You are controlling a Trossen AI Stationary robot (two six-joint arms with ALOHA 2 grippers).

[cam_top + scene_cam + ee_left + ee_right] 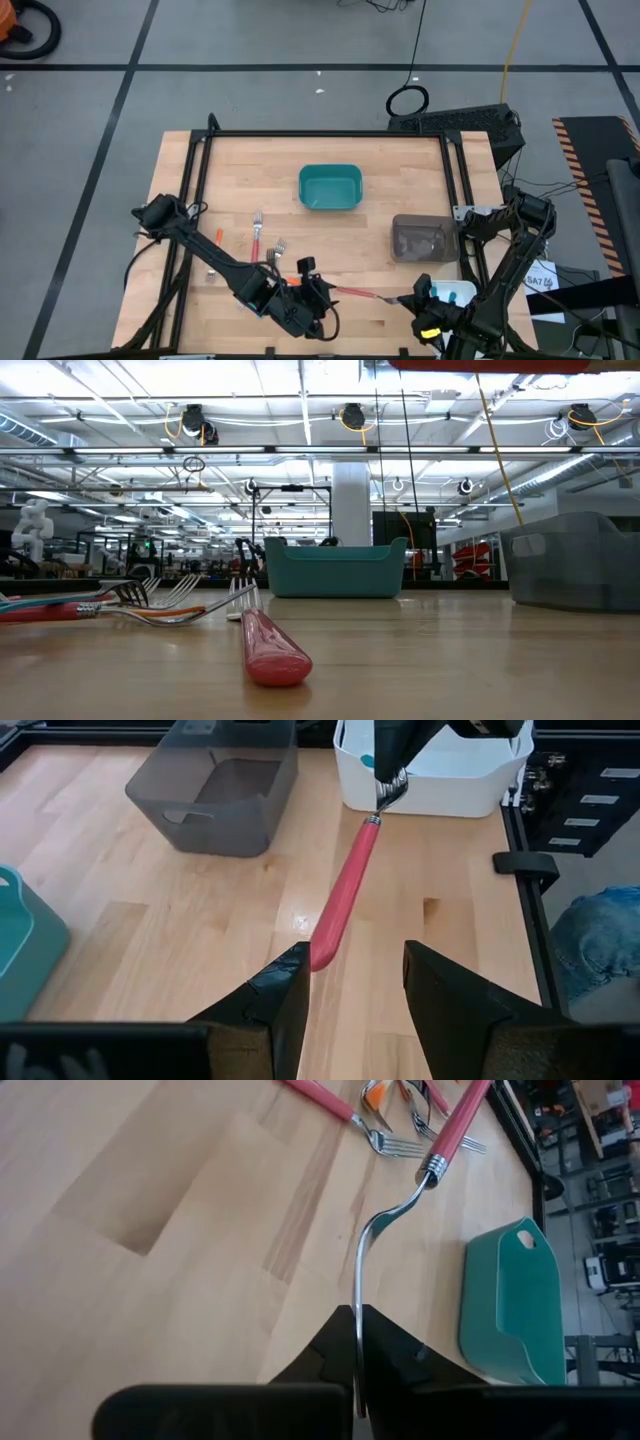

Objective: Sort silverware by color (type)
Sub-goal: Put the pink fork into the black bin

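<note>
Fingers [285,1000] of my left gripper [355,995] stood apart around the red fork's [345,895] handle end, not squeezing. Right wrist: my right gripper [357,1350] was clamped on its tines. Overhead, the fork [352,292] spanned both grippers near the front edge; other forks [262,243] lay left.

Robotics lab or industrial hall: grey taped concrete floor [250,40], exposed ceiling pipes and strip lights [300,420], white support column [351,500].
</note>
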